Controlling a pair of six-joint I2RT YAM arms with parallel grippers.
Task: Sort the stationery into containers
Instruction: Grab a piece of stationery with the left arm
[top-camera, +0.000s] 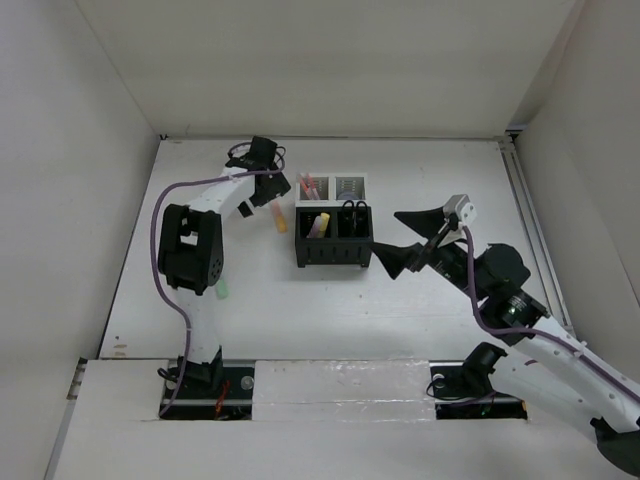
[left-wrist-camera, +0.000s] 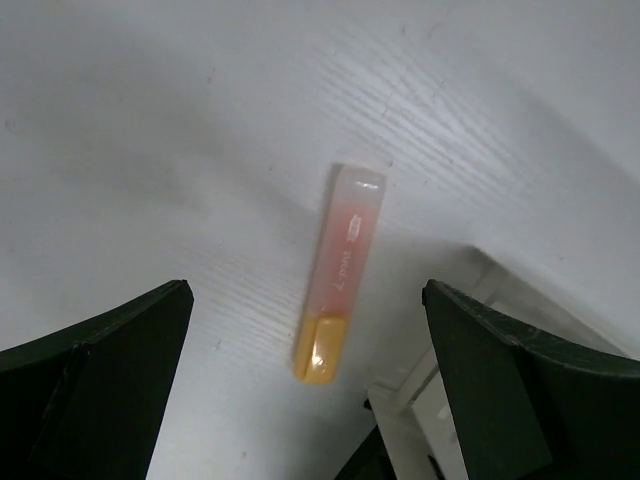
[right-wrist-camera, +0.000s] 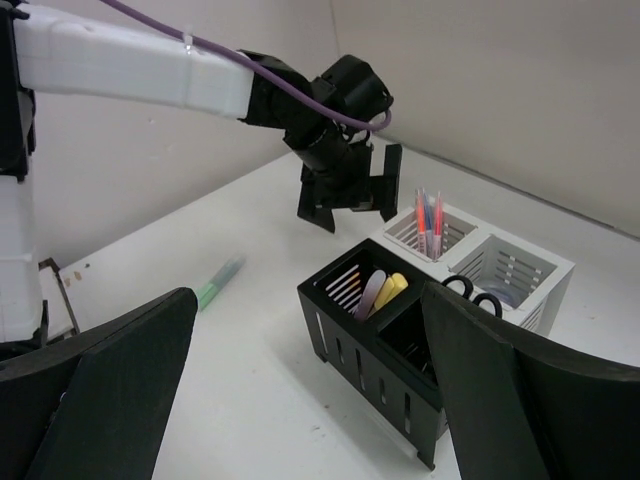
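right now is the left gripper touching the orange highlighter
Apart. Left wrist view: orange highlighter lies on the table between the left gripper's open fingers, clear of both.

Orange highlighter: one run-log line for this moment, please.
left fingers open above orange highlighter | lying flat on table | right fingers open, empty

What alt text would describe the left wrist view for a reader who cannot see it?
An orange highlighter lies untouched on the white table, between the wide-open jaws of the left gripper. An edge of a white container shows at lower right.
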